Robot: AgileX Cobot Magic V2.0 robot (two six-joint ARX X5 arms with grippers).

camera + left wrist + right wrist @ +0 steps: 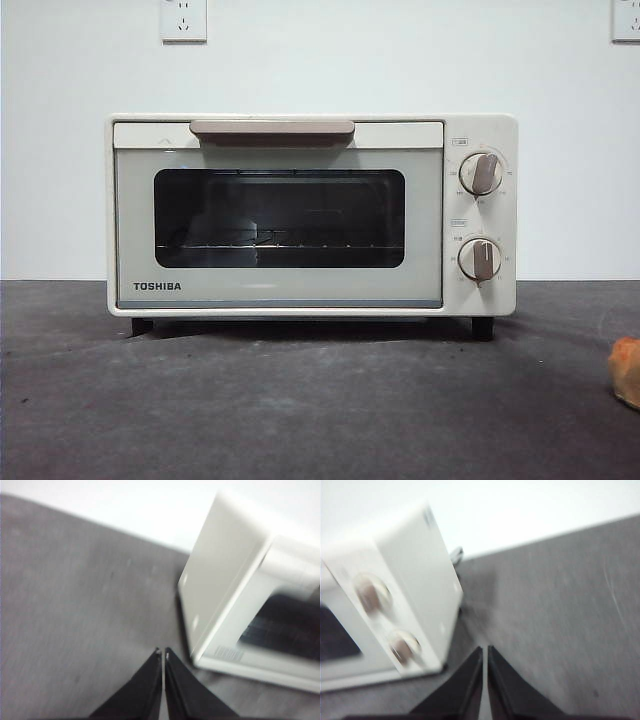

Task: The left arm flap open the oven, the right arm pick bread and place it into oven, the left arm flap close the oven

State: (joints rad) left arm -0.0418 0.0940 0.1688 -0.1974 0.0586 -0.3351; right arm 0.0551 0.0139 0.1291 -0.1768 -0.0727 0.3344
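Cream-white oven point(310, 215) stands shut on the grey desk point(300, 410), handle point(272, 128) along the door's top edge; the bread point(626, 370) lies low at the desk's right edge, well apart. Left gripper point(162, 652), jaws closed and empty, hovers off the oven's left corner; right gripper point(484, 650), likewise closed, off its knob side. Likely risk: closed jaws sliding off the smooth handle, or nudging the oven backwards.

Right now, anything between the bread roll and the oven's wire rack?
Yes: the cream-white TOSHIBA toaster oven has its dark glass door shut, closing off the wire rack. The golden-brown bread roll lies on the grey table, off to the knob side. Nothing else visible stands between.
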